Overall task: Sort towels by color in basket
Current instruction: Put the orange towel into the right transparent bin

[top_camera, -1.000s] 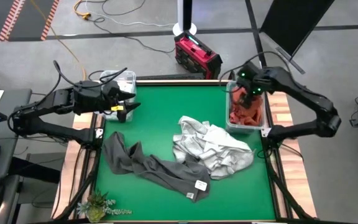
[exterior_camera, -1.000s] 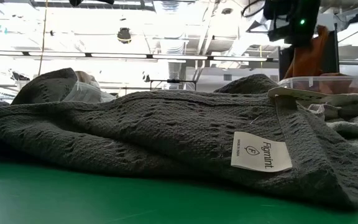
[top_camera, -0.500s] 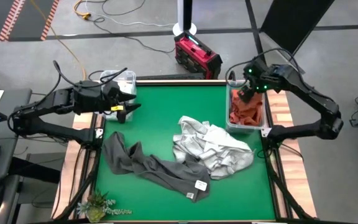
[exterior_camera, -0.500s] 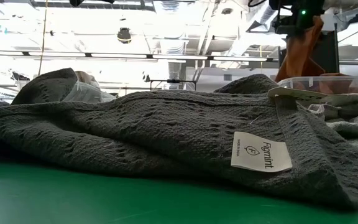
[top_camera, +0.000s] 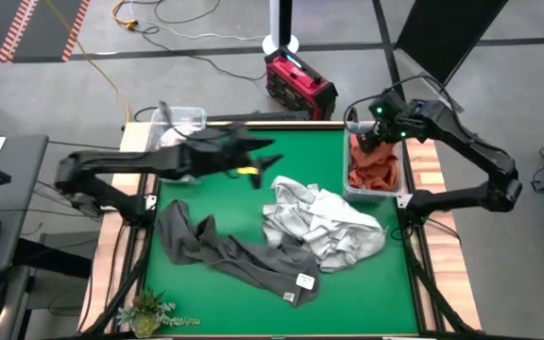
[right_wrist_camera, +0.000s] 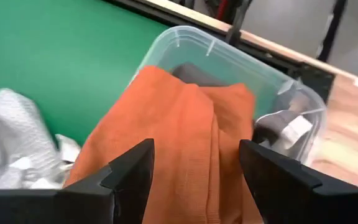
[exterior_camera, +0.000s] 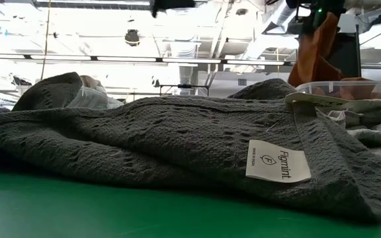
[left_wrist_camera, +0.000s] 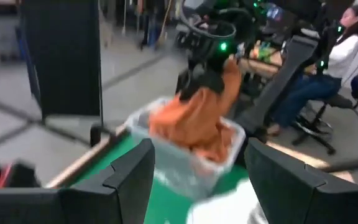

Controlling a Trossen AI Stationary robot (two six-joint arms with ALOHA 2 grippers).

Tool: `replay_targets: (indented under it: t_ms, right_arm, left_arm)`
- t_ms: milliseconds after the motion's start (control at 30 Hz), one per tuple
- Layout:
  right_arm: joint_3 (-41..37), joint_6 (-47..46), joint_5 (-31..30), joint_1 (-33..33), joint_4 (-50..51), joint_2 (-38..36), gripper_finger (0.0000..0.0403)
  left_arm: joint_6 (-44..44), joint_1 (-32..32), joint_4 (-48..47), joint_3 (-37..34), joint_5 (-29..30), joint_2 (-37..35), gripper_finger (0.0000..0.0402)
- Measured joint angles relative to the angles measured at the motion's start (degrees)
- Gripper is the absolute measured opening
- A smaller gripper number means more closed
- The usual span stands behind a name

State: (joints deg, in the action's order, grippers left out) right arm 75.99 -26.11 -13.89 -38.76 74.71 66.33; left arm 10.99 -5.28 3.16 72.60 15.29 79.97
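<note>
Rust towel (top_camera: 376, 168) above clear bin (top_camera: 350, 179)

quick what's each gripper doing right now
Left gripper: open, empty, above the table.
Right gripper: partly open; the orange towel hangs below it over the bin.

I see a rust orange towel (top_camera: 376, 168) hanging bunched over the clear bin (top_camera: 399, 185) at the table's right edge, its lower folds piled inside. A dark grey towel (top_camera: 225, 250) sprawls twisted across the green mat, label showing. Just beside it, touching, a light grey and white towel heap (top_camera: 324, 225) lies crumpled.
</note>
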Motion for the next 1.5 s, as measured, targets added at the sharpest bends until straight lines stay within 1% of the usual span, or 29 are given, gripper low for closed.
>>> replay_targets:
  t_ms: [67, 133, 200, 267, 367, 400, 467, 633, 733, 833, 967, 1233, 1300, 1367, 1433, 1500]
  right_arm:
    - [0.0, -1.0, 0.9, 0.0, -0.1, -1.0, 0.0276]
    - [0.0, -1.4, 1.2, 0.0, -0.2, -2.0, 0.0276]
    - [0.0, -1.5, 1.2, 0.0, -0.6, -3.3, 0.0276]
    - [0.0, -2.5, 1.2, 0.0, -1.1, -4.9, 0.0276]
    - [0.0, -5.1, 1.2, 0.0, -3.3, -7.1, 0.0276]
    - [0.0, -5.9, 1.2, 0.0, -4.2, -7.7, 0.0276]
    - [0.0, -7.3, 1.2, 0.0, -5.4, -8.6, 0.0276]
    - [-0.8, -9.8, 0.7, 0.0, -4.9, -9.0, 0.0276]
    - [-1.8, -11.7, 0.6, 0.1, -4.7, -9.0, 0.0276]
    - [-2.2, -12.4, 0.7, 0.3, -4.8, -9.0, 0.0276]
    - [-2.2, -12.7, 1.4, 1.9, -4.9, -8.9, 0.0276]
    - [-2.2, -16.5, 1.6, 7.2, -5.2, -8.9, 0.0276]
    - [-2.2, -17.8, 1.0, 8.1, -4.7, -8.9, 0.0276]
    - [-2.2, -18.8, 0.9, 8.7, -4.7, -9.0, 0.0276]
    - [-2.2, -19.1, 0.9, 8.8, -4.9, -9.1, 0.0276]
    - [-2.2, -19.0, 0.6, 8.8, -5.1, -9.1, 0.0276]
  left_arm:
    - [-0.6, -0.3, 7.9, 0.0, -0.1, 5.0, 0.0240]
    - [-0.1, -0.9, 15.7, 0.1, -1.9, 9.7, 0.0240]
    - [0.2, -1.6, 20.7, 1.7, -4.6, 13.5, 0.0240]
    - [0.1, -2.2, 22.8, 4.7, -7.4, 17.5, 0.0240]
    - [-0.4, -2.8, 23.0, 9.9, -10.8, 23.2, 0.0240]
    - [-1.4, -2.8, 23.3, 11.8, -11.1, 25.3, 0.0240]
    - [-4.1, -2.8, 23.4, 15.7, -11.3, 29.0, 0.0240]
    - [-10.6, -2.8, 24.0, 26.2, -11.3, 37.9, 0.0240]
    - [-13.0, -2.8, 23.6, 32.1, -11.3, 43.2, 0.0240]
    - [-13.5, -2.8, 23.4, 37.0, -11.3, 47.1, 0.0240]
    - [-13.4, -3.0, 23.4, 41.3, -11.2, 50.7, 0.0240]
    - [-13.5, -3.4, 23.9, 50.0, -10.1, 58.9, 0.0239]
    - [-14.1, -3.4, 23.8, 51.6, -9.3, 60.4, 0.0224]
    - [-15.5, -3.3, 23.1, 52.6, -8.1, 60.8, 0.0189]
    - [-16.6, -3.3, 22.3, 52.9, -7.8, 60.8, 0.0136]
    - [-16.6, -3.4, 21.0, 53.0, -7.9, 60.8, 0.0072]
